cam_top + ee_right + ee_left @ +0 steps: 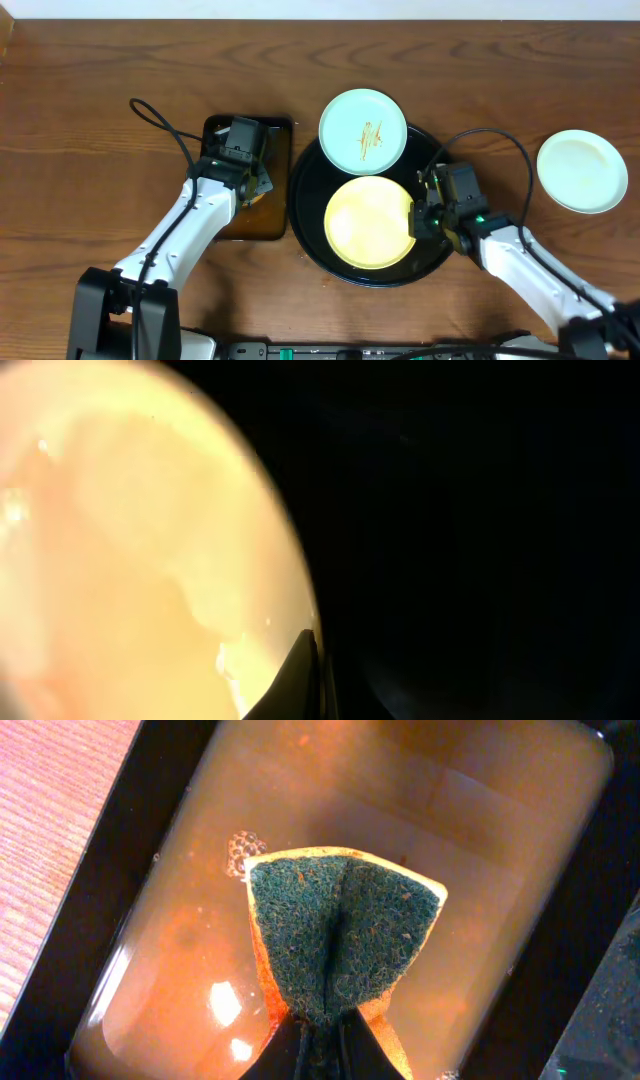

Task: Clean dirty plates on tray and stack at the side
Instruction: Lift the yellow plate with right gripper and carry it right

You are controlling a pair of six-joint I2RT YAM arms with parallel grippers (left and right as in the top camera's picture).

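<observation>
Your left gripper (318,1038) hangs over the rectangular tray (95,910), which sits on the wooden table (100,60) just left of the round black tray (305,225). Its fingers are narrow and pinch a sponge (340,930) that is folded in half, green scouring side inward and yellow edge showing around the outside. The sponge sits above a shallow pool of brownish liquid (180,920) in the rectangular tray. You cannot tell from the left wrist view whether it touches that liquid.

Your right gripper (416,215) is at the right edge of the yellow plate (368,222), which lies flat in the middle of the black tray. In the right wrist view the fingertips (300,665) form a thin dark wedge right at the plate's rim. They look close together, and they grip the rim. The plate's face is clear of sauce in the overhead view.

The mint-blue plate (345,125) lies at the far side of the black tray, overlapping its rim, and it carries an orange-brown sauce squiggle (372,138). A third pale plate (582,171) lies on the table well to the right of the tray, with no marks visible on it.
</observation>
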